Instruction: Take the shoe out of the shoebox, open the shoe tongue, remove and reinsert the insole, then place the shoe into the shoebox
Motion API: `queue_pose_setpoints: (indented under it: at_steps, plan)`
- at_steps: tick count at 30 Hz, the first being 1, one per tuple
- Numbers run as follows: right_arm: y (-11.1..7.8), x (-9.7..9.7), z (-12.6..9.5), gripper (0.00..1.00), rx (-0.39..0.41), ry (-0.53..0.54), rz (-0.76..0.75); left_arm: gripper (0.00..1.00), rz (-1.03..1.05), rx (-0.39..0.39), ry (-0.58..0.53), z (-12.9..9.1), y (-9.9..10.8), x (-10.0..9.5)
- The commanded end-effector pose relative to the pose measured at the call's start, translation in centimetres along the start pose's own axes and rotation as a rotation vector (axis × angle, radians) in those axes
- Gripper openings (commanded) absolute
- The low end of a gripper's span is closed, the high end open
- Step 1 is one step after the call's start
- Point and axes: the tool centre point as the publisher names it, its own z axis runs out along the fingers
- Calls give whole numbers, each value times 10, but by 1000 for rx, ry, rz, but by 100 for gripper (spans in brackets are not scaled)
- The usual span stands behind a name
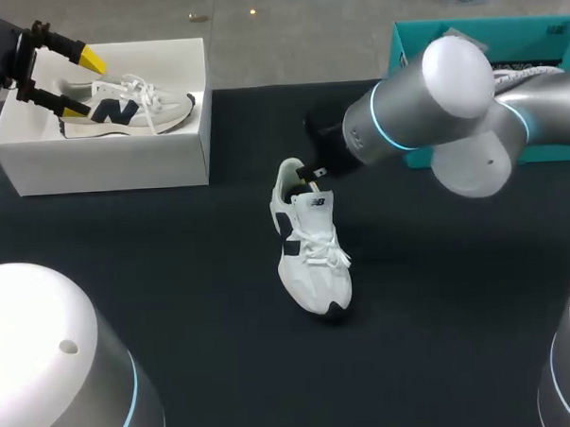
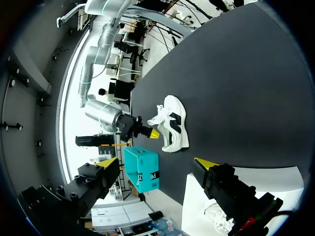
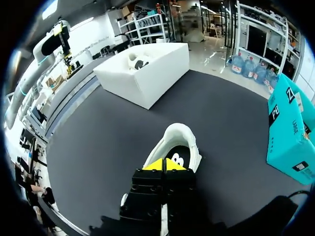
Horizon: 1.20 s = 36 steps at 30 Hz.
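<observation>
On the dark tabletop (image 1: 175, 303) the shoe (image 1: 311, 269) looks light and soft. Our right jaws, pressed together, sit at its pliable tongue (image 1: 317, 204), where we'd pinch. Our left jaws gape empty.

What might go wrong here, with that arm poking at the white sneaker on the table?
The white sneaker with dark panels rests loose on the black table. The right gripper, at its opening, might drag or tip it, since the left gripper hangs open over the white cardboard shoebox, far off. That shoebox already holds another sneaker, so putting this one back could crowd it.
</observation>
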Motion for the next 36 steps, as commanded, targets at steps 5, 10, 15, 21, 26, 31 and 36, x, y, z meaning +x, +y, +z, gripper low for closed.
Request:
queue_pose_setpoints:
  at_steps: [5,10,15,21,26,31,36]
  plan:
    - [4,13,-2,0,112,-225,184,100,0,0,3,0,-1,0]
    - [4,13,-2,0,112,-225,184,100,0,0,3,0,-1,0]
    - [4,13,-2,0,112,-225,184,100,0,0,3,0,-1,0]
    - [2,11,27,0,133,-181,219,100,0,0,3,0,-1,0]
    - [1,5,40,0,170,-165,224,100,0,0,3,0,-1,0]
    - [0,-1,55,0,201,-191,214,100,0,0,3,0,-1,0]
    - [-5,-10,67,0,225,-194,235,100,0,0,3,0,-1,0]
